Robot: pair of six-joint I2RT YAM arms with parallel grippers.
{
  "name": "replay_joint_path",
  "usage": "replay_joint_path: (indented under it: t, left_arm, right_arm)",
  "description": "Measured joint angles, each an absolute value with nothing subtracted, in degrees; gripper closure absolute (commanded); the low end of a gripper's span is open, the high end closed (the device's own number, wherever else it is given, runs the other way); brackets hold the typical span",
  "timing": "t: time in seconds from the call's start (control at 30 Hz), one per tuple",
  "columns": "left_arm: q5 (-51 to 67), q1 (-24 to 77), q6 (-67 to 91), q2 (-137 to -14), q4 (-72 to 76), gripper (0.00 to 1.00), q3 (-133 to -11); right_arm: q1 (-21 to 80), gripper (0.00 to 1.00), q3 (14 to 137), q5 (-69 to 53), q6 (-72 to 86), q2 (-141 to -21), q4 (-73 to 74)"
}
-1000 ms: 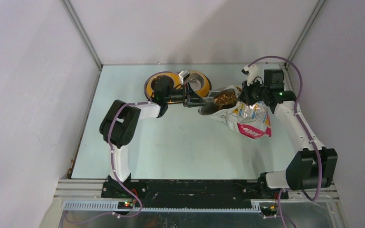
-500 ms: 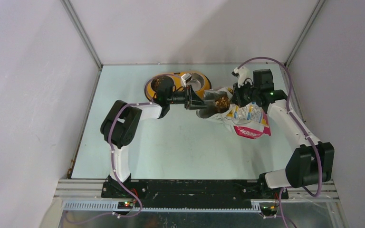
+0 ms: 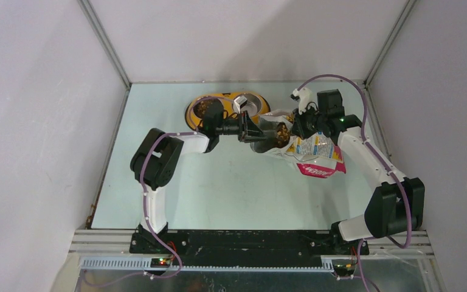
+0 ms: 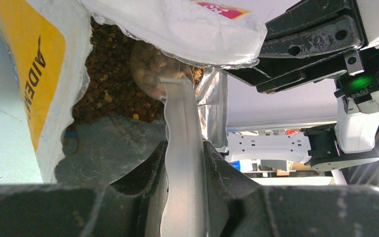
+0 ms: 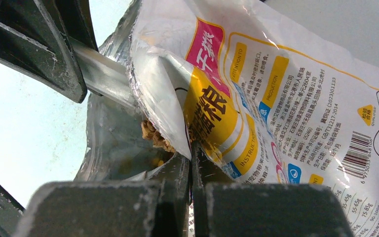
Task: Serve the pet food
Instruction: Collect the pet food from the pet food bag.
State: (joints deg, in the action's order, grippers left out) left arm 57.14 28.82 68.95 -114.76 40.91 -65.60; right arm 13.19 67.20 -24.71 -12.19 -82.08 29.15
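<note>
The yellow-white foil bag (image 3: 313, 149) lies open at the table's back right, brown kibble (image 3: 281, 132) showing in its mouth. My left gripper (image 3: 250, 129) is shut on the handle of the clear plastic scoop (image 4: 182, 148), whose bowl (image 4: 150, 69) is pushed into the kibble (image 4: 108, 84) inside the bag (image 4: 44, 59). My right gripper (image 3: 299, 125) is shut on the bag's upper lip (image 5: 177, 118) and holds the mouth open; kibble (image 5: 153, 133) shows just inside. The yellow double bowl (image 3: 231, 104) sits behind the left gripper, some kibble in its left cup (image 3: 202, 108).
Grey walls (image 3: 67, 91) close in the pale table (image 3: 231, 188) at left, back and right. The left forearm (image 3: 219, 128) crosses in front of the double bowl. The bag's pink base (image 3: 319, 171) points toward the near right.
My left gripper has kept the scoop in the bag's mouth. My right gripper has shifted left with the bag's lip, pulling the bag a little leftward.
</note>
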Motion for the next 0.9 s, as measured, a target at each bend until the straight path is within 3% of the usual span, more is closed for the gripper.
replay_joint_path:
  t: [0.9]
  left_arm:
    - [56.6,29.6,68.8,-116.0,40.3,1.00,-65.9]
  right_arm:
    - [14.8,1.00,67.2,-23.5,-12.2,-83.5,29.1]
